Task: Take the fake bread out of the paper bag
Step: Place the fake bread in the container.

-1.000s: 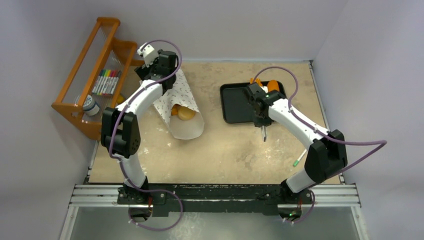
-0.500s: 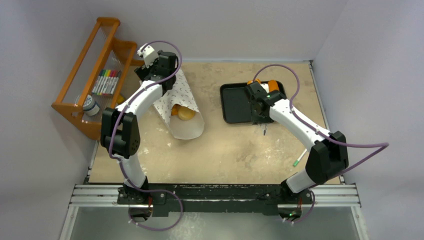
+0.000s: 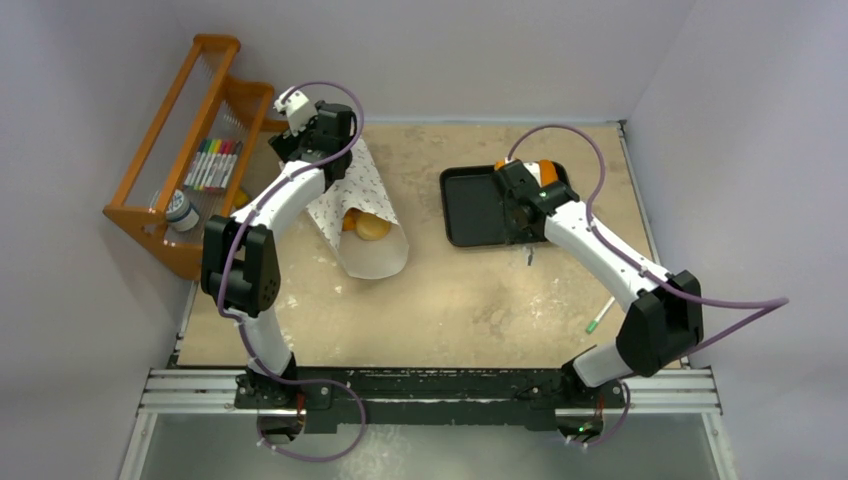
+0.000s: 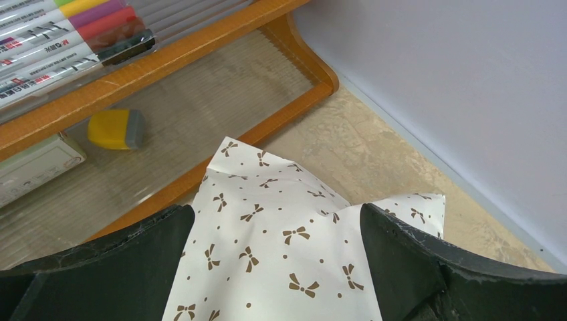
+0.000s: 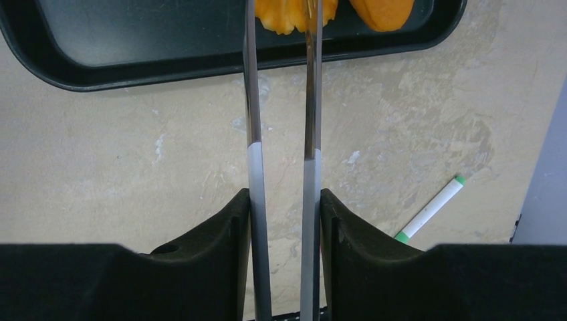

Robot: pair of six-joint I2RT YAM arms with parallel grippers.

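My left end effector [image 4: 275, 217] is at the far left of the tabletop [image 5: 134, 154], over the closed end of the paper bag [image 3: 362, 188]. My two black fingers stand well apart and the white paper fills the gap between them. I cannot tell whether they press on it. The bag carries no words, only a print of small brown bows and dots. It lies on the tabletop with its narrow end under my wrist and its wide mouth toward the near side. Fake bread [image 3: 370, 228] shows inside the mouth, golden and orange, lying within the paper.

Just beyond the bag's corners is an orange wooden rack [image 4: 200, 41]. It holds a row of markers [image 4: 60, 37] with coloured caps. There is lettering on their barrels, but it is too small for me to read. Below them lie a small yellow and grey piece [image 4: 117, 128] and a pale box [image 4: 33, 167] with a label I cannot make out.

My right end effector [image 5: 284, 207] is clenched on a pair of thin metal tongs [image 5: 251, 134]. The two blades run side by side toward the black tray [image 5: 167, 65]. They cross a ridged orange piece [image 5: 284, 17] lying in it, and their tips pass out of view. A smooth orange piece [image 5: 381, 10] lies beside it in the tray. A white pen [image 5: 431, 207] with green ends lies on the tabletop to the right, well apart from the tray.
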